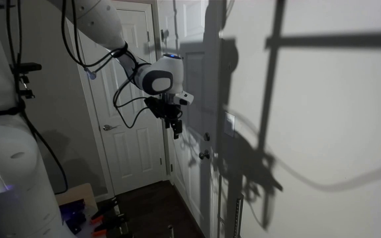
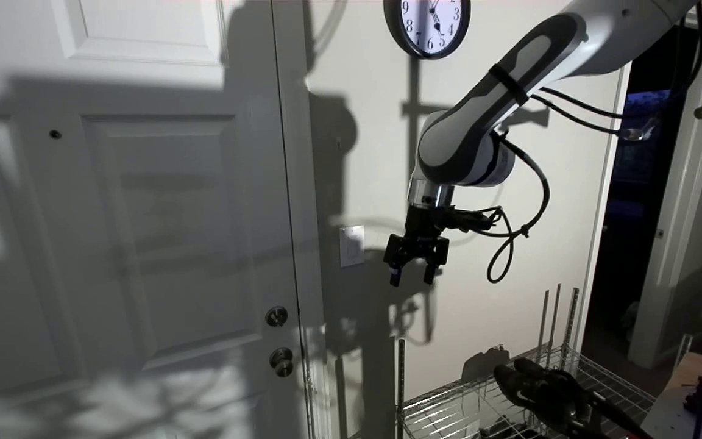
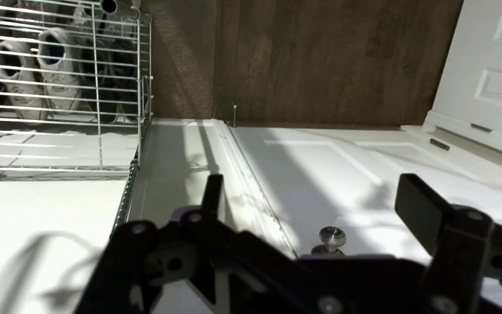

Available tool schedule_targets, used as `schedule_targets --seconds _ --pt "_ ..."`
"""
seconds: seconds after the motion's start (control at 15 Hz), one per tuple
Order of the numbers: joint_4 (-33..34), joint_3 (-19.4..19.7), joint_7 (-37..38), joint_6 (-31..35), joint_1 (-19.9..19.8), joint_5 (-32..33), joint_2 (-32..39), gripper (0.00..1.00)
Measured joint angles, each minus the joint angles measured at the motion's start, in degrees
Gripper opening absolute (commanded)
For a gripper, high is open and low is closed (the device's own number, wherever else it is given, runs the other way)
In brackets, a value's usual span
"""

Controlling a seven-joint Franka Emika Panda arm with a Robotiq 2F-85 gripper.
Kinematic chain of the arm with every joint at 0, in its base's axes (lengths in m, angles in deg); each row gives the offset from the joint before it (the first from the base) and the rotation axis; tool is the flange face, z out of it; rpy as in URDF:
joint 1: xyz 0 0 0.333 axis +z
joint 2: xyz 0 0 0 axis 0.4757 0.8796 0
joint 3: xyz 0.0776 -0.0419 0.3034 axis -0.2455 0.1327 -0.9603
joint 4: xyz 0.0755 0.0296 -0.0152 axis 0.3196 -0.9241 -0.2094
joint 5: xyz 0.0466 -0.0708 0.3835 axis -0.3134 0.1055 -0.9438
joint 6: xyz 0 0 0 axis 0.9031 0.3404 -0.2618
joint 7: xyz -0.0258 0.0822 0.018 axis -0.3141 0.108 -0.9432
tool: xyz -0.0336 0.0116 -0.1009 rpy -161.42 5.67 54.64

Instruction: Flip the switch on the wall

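The off-white wall [image 1: 336, 99] carries a white switch plate [image 1: 229, 124] beside the door frame; both also show in an exterior view, the wall [image 2: 375, 134] and the plate [image 2: 351, 246]. The plate is partly in shadow, and the switch position on it is too small to tell. My gripper [image 1: 174, 129] points down and is apart from the plate. In an exterior view the gripper [image 2: 412, 278] appears to the right of the plate, about level with its lower edge. In the wrist view the gripper [image 3: 310, 192] is open with nothing between its fingers. The plate is out of view there.
A white panelled door [image 2: 174, 231] with a round knob [image 2: 281, 361] stands beside the plate; the knob also shows in the wrist view [image 3: 332, 237]. A wire shelf [image 2: 436, 411] with upright posts stands below my gripper. A clock [image 2: 431, 24] hangs above.
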State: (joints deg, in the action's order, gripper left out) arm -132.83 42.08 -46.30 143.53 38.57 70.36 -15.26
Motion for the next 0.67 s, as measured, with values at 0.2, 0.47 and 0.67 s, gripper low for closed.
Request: schedule_targets --seconds 0.2,0.47,0.67 --pt "0.3 0.1 7.9 8.1 0.0 8.8 3.3 1.0" --pt "0.5 4.2 24.8 15.5 2.0 27.5 6.3 1.0" --pt "2.3 11.9 38.3 16.3 7.0 42.2 7.6 0.98"
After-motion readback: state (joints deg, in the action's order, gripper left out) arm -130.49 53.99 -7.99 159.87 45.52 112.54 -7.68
